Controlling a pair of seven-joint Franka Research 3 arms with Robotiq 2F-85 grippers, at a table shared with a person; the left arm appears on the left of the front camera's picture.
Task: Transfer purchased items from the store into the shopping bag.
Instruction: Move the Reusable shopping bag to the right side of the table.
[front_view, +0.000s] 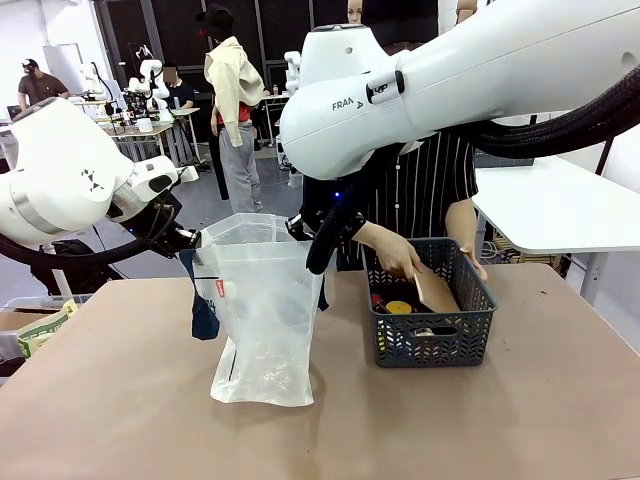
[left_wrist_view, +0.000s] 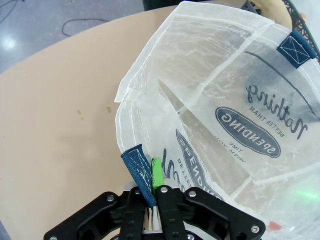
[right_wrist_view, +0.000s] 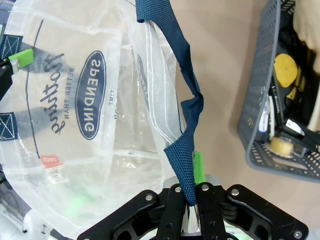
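The shopping bag (front_view: 262, 320) stands open on the tan table, translucent white with navy handles. My left gripper (front_view: 190, 240) is shut on its left rim by a navy strap (left_wrist_view: 139, 170); in the left wrist view the gripper (left_wrist_view: 152, 190) pinches that edge. My right gripper (front_view: 320, 250) is shut on the opposite rim and handle (right_wrist_view: 187, 120), seen close in the right wrist view (right_wrist_view: 194, 192). Right of the bag sits the store, a dark grey basket (front_view: 430, 345), holding several purchased items, among them a yellow round one (front_view: 399, 307). A person's hand (front_view: 395, 255) reaches into it by a tan flat pack (front_view: 437, 290).
The person in a striped shirt stands behind the basket at the far edge. A white table (front_view: 560, 210) is at the back right. A box with green-printed packs (front_view: 40, 325) sits off the table's left edge. Bare tabletop (front_view: 450, 430) lies in front.
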